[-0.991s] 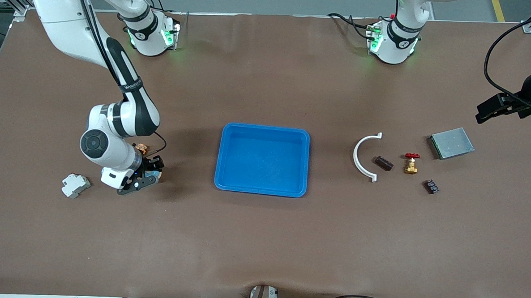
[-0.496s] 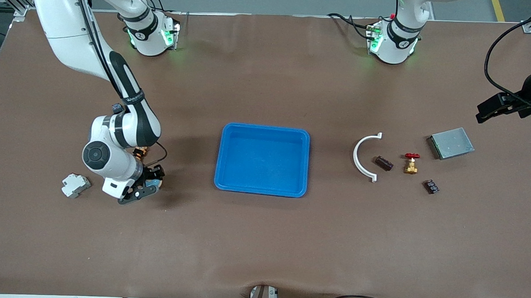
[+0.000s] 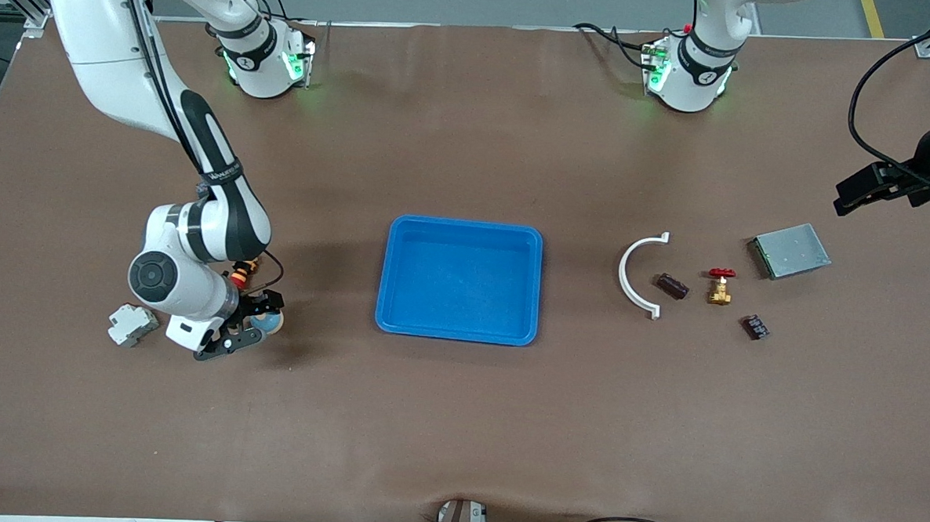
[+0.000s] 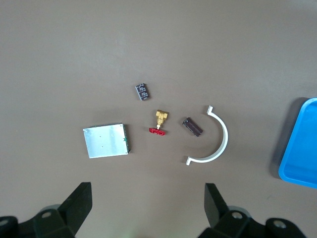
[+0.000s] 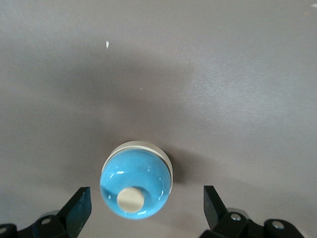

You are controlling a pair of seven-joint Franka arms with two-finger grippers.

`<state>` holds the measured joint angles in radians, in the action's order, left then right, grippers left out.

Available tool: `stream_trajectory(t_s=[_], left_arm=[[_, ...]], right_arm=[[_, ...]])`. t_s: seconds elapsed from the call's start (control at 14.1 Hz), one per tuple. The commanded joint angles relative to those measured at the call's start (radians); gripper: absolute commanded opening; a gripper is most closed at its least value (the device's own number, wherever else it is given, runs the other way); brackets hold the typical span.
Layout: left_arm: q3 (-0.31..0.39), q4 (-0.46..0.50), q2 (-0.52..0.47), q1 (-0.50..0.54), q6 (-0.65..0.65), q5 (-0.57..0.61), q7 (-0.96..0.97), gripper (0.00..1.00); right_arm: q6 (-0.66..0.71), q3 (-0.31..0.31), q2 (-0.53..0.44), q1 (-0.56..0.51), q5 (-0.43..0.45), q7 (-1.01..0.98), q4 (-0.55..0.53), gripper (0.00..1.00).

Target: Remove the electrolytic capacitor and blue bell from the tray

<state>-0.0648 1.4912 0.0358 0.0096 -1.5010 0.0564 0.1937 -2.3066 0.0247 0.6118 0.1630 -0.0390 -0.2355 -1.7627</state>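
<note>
- Right gripper [image 3: 251, 332] low over the table toward the right arm's end, fingers [image 5: 78, 208] spread wide; blue bell [image 5: 136, 184] sits between them, untouched
- Blue tray [image 3: 457, 323] mid-table
- Left gripper [image 4: 147, 208] released, hovering high over bare table

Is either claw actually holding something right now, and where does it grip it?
Nothing is held. The right claw stands open around the blue bell; the left claw waits open.

No legible text, label or number anywhere
</note>
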Motion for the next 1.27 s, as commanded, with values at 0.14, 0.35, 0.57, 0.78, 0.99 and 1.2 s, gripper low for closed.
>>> stream_trajectory(t_s=[0.14,0.35,0.57,0.78,0.99,1.2], left_arm=[[-0.01,0.001,-0.017,-0.003,0.005,-0.012,-0.005,1.0],[-0.053,0.009,-0.031,0.0,0.007,-0.004,0.006,1.0],[-0.064,0.015,-0.033,-0.002,0.008,-0.004,0.001,1.0],[-0.073,0.015,-0.033,0.001,0.005,-0.009,-0.01,1.0],[-0.073,0.014,-0.033,0.001,0.007,-0.01,-0.016,1.0],[-0.073,0.014,-0.045,0.001,0.007,-0.01,-0.017,1.0]], right_arm=[[0.252,-0.016,-0.183,-0.008,-0.009,0.113,-0.011,1.0],[0.384,-0.012,-0.282,-0.033,0.007,0.133,-0.006,1.0],[0.507,-0.012,-0.346,-0.066,0.008,0.133,0.037,1.0],[0.598,-0.014,-0.409,-0.1,0.008,0.134,0.084,1.0],[0.634,-0.02,-0.483,-0.143,0.007,0.136,0.091,1.0],[0.763,-0.022,-0.504,-0.177,0.007,0.133,0.162,1.0]])
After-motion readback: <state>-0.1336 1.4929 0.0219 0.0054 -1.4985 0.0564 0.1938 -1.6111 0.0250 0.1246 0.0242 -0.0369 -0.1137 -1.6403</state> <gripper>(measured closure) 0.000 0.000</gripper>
